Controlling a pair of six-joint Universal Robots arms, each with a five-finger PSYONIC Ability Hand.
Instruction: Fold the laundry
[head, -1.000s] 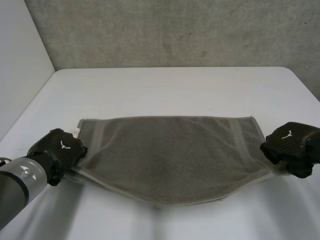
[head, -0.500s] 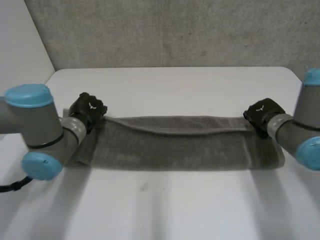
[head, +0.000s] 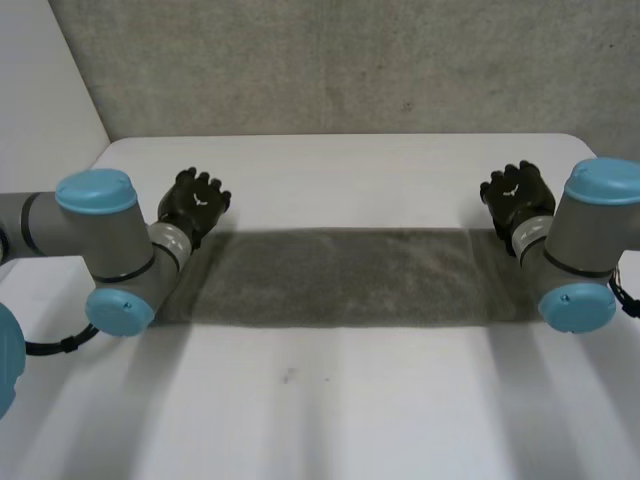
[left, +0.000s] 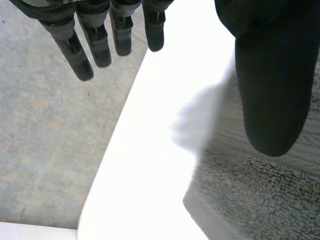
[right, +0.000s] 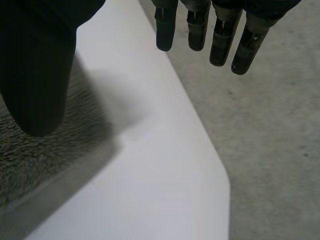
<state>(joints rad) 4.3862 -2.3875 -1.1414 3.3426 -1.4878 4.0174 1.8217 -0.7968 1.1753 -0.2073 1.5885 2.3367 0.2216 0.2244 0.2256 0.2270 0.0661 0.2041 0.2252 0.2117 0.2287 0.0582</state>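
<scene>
The towel (head: 340, 278) lies on the table (head: 340, 170) — left hand (head: 195, 205) by its far-left corner, right hand (head: 515, 195) far-right.

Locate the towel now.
Head view: towel lies as a long flat strip across the table, left hand and right hand by its two far corners.

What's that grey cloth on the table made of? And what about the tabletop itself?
The cloth looks like terry towelling, probably cotton: the left wrist view shows a fuzzy, looped pile. The table seems to be smooth, matte white laminate or plastic, going by its even, seamless surface and rounded corner. I cannot tell which of the two it is.
</scene>
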